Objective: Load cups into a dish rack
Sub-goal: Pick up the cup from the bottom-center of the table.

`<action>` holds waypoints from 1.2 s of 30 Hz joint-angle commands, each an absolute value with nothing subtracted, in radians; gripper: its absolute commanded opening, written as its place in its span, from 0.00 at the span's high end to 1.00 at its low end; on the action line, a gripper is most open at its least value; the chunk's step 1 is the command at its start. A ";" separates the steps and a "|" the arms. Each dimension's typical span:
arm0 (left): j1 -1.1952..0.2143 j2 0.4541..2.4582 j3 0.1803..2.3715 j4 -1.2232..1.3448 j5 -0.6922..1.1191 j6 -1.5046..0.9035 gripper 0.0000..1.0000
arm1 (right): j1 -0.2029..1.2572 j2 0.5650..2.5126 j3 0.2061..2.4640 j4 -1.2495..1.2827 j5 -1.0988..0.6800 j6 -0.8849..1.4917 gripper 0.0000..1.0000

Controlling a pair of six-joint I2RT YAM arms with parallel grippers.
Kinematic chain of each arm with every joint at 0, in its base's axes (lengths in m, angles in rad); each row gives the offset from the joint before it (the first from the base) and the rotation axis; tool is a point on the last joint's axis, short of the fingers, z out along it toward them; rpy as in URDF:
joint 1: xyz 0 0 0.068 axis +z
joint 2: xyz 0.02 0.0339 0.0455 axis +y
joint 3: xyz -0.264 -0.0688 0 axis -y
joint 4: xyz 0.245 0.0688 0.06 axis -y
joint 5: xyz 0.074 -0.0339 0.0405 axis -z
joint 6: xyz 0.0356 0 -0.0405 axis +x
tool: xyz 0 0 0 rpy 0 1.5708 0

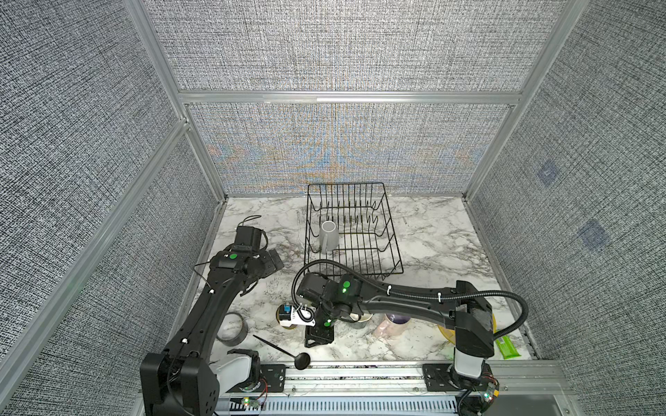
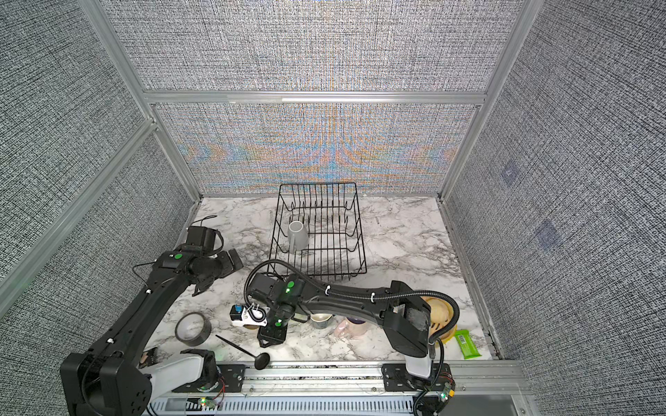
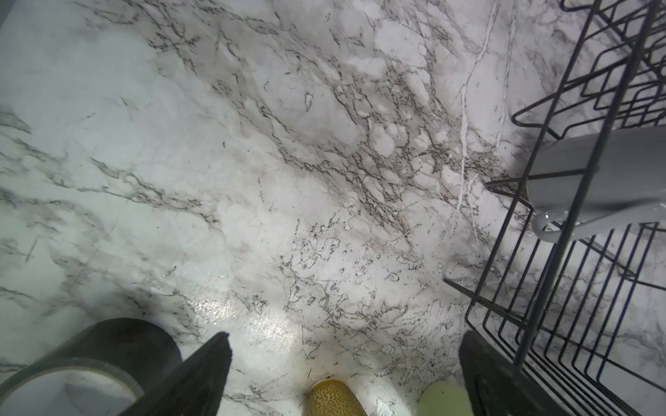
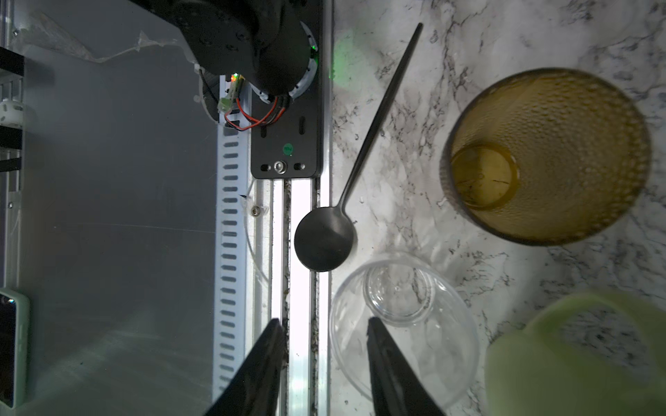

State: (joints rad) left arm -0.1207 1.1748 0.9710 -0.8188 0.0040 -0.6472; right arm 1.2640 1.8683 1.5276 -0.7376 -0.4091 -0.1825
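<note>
The black wire dish rack (image 1: 393,230) (image 2: 362,230) stands at the back middle, and a grey mug (image 1: 329,236) (image 3: 591,173) lies inside at its left. My right gripper (image 1: 319,336) (image 4: 322,320) points down near the front edge. It is open and straddles the rim of a clear glass (image 4: 432,342), one finger inside and one outside. An amber tumbler (image 4: 547,155) and a pale green mug (image 4: 576,360) (image 1: 362,318) stand beside it. A pink mug (image 1: 391,326) shows behind the right arm. My left gripper (image 1: 274,261) (image 3: 342,342) hangs open over bare marble left of the rack.
A roll of dark tape (image 1: 232,327) (image 3: 90,360) lies front left. A black spoon (image 1: 288,354) (image 4: 324,237) reaches onto the front rail. A yellow steamer basket (image 2: 438,313) and a green packet (image 1: 506,345) sit front right, behind the right arm's base.
</note>
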 commanded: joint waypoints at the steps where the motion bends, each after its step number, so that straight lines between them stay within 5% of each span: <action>1: -0.084 1.163 0.954 -0.772 0.086 -0.650 0.00 | 1.285 1.882 1.516 -0.737 -0.417 -0.137 0.59; 13: -0.033 1.147 0.926 -0.703 0.168 -0.646 0.00 | 1.307 1.933 1.477 -0.688 -0.270 -0.086 0.61; 23: -0.029 1.143 0.958 -0.730 0.218 -0.635 0.00 | 1.307 1.868 1.471 -0.669 -0.288 -0.150 1.00; 32: -0.029 1.071 1.075 -0.716 0.380 -0.608 0.01 | 1.241 1.635 1.398 -0.551 -0.232 -0.115 1.00; 36: -0.029 1.056 1.101 -0.630 0.545 -0.602 0.01 | 1.101 1.522 1.325 -0.433 -0.381 0.000 1.00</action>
State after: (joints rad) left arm -0.0299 1.0641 1.0878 -0.6983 0.4007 -0.6243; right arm 1.1633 1.5703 1.3548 -0.5423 -0.2874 -0.0952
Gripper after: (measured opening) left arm 0.994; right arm 0.051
